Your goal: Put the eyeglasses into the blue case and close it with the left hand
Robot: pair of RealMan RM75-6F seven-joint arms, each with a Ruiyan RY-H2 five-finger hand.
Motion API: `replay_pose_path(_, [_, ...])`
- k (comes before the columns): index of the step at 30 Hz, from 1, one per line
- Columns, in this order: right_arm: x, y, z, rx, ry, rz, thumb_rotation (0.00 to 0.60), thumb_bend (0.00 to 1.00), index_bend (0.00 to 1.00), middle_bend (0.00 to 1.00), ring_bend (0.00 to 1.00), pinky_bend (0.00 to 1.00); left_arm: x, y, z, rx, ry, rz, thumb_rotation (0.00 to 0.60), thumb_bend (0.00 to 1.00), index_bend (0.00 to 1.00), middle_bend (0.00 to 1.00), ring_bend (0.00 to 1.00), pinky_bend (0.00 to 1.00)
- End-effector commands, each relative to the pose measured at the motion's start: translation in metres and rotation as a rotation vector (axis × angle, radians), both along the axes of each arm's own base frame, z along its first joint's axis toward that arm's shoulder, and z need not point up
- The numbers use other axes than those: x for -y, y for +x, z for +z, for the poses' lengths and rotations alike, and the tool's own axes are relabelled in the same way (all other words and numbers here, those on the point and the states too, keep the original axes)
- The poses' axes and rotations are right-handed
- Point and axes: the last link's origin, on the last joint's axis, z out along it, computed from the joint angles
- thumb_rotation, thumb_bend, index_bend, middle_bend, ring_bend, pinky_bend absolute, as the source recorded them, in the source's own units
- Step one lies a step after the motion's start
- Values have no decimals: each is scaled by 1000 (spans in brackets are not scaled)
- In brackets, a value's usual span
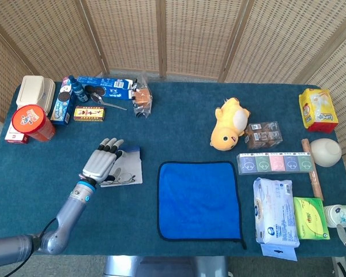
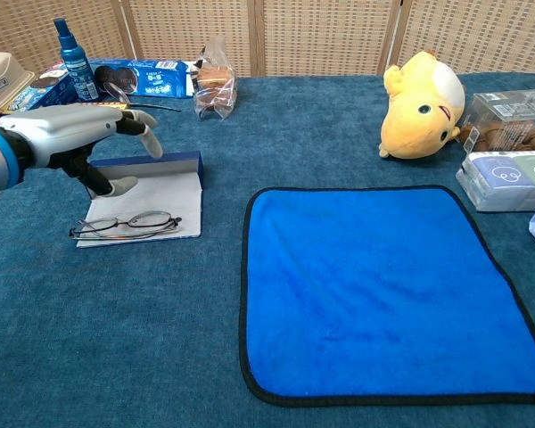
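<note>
One step looks done: thin wire-framed eyeglasses lie on the white lining of the open, flat blue case, near its front edge. Closing remains. Left hand hovers over the case, fingers spread, holding nothing. Right hand barely visible. Bright blue cloth lies beside; nothing blocks the blue lid wall.
</note>
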Motion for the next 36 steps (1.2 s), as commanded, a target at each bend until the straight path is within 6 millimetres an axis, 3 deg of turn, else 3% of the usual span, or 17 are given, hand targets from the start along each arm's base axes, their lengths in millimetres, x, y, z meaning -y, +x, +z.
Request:
replay_pose_path(1, [1, 0, -1, 0, 3, 3, 574, 279, 26, 160, 90, 164, 15, -7, 8, 6, -10, 1, 527, 409, 151, 39, 0, 9])
replay_pose_path(8, [5, 2, -4, 5, 13, 17, 577, 279, 26, 160, 90, 165, 48, -26, 15, -38, -28, -1, 505, 402, 5, 0, 0, 0])
replay_pose_path(13, [5, 3, -4, 6, 13, 19, 575, 279, 26, 160, 90, 165, 56, -31, 4, -62, -20, 3, 502, 400, 0, 0, 0, 0])
replay_pose_path(36, [2, -1, -1, 11, 7, 11, 577, 278, 23, 159, 90, 165, 30, -19, -20, -212, -4, -42, 495, 383, 0, 0, 0, 0])
